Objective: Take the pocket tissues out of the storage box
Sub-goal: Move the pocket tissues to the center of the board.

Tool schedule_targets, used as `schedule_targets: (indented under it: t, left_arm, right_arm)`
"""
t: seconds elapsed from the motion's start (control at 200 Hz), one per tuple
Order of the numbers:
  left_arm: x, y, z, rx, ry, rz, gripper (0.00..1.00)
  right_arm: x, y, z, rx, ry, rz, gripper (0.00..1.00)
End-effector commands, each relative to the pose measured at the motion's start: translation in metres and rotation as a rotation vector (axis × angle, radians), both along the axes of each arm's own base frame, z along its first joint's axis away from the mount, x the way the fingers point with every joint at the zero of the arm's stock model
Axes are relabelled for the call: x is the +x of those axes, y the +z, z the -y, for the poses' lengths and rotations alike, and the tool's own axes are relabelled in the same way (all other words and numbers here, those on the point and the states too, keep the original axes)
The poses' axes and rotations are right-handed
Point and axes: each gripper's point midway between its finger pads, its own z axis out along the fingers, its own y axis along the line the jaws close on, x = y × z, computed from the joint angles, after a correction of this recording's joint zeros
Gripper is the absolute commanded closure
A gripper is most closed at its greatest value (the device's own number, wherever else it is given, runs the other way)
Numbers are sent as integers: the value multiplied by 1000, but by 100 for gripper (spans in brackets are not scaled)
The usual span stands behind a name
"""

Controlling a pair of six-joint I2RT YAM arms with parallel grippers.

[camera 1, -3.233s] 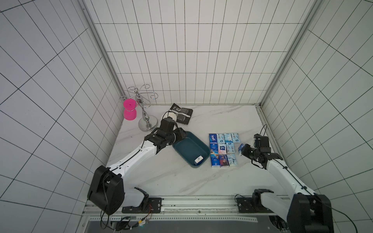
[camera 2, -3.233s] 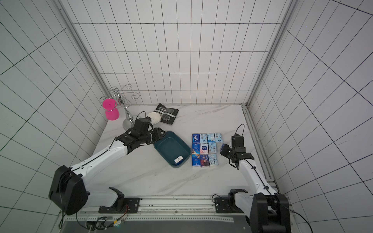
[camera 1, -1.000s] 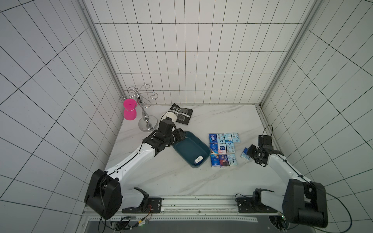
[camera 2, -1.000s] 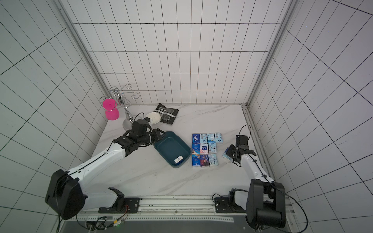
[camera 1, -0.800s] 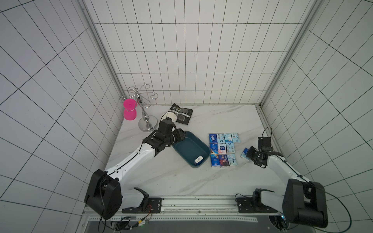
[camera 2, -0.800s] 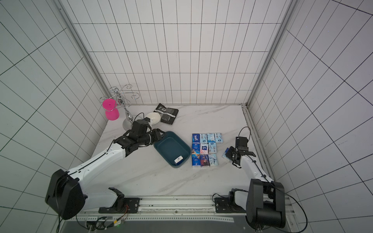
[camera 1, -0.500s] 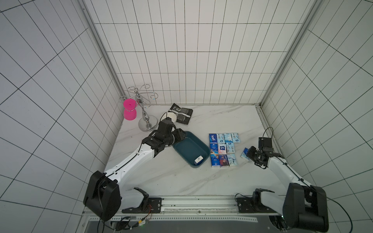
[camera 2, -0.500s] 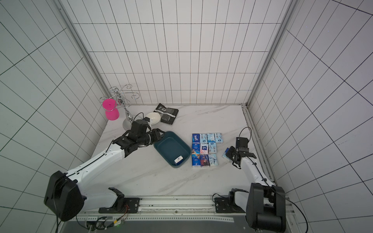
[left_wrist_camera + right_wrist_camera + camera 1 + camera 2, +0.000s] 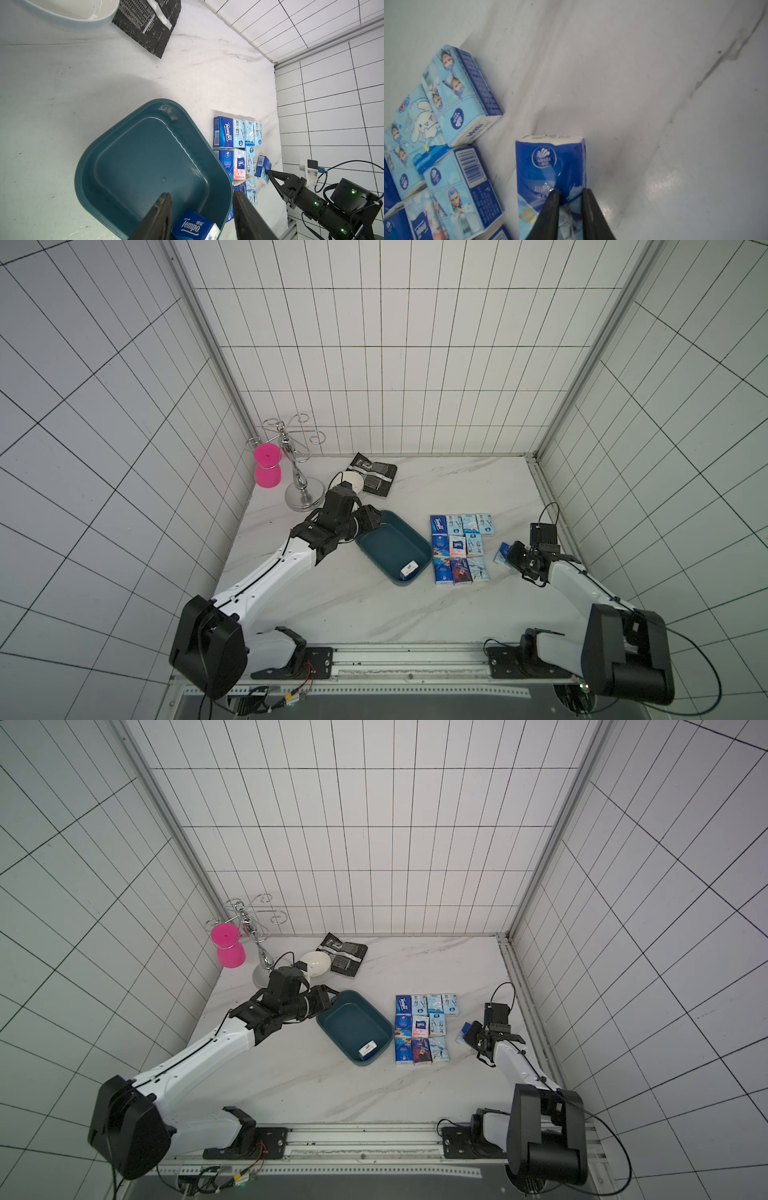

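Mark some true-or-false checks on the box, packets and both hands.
The storage box is empty. False: a Tempo packet lies inside it.
The right hand pinches a blue packet apart from the rowed packets. True.
The left hand is shut. False: its jaws stand apart.
The pouch lies beside the white bowl. True.

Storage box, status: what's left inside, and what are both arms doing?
Left fingers open, empty, at storage box corner. Right fingers shut on blue packet beside the rows. One Tempo packet left inside; nothing over it.
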Motion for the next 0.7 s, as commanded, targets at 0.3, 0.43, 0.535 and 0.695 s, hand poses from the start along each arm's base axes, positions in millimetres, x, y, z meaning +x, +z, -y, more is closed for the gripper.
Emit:
schedule_targets:
  t: [0.3, 0.43, 0.535, 0.695]
  left_arm:
    - [-16, 20, 36, 73, -88, 64, 49]
    - [-17, 20, 39, 73, -94, 58, 49]
    - [-17, 18, 37, 88, -89, 60, 49]
    - [-18, 20, 35, 96, -88, 61, 49]
  right_arm:
    - [12, -10, -20, 62, 136, -43, 81]
    - [15, -12, -28, 78, 168, -60, 82]
    - [17, -13, -29, 83, 179, -82, 82]
    - [18, -8, -24, 54, 164, -80, 80]
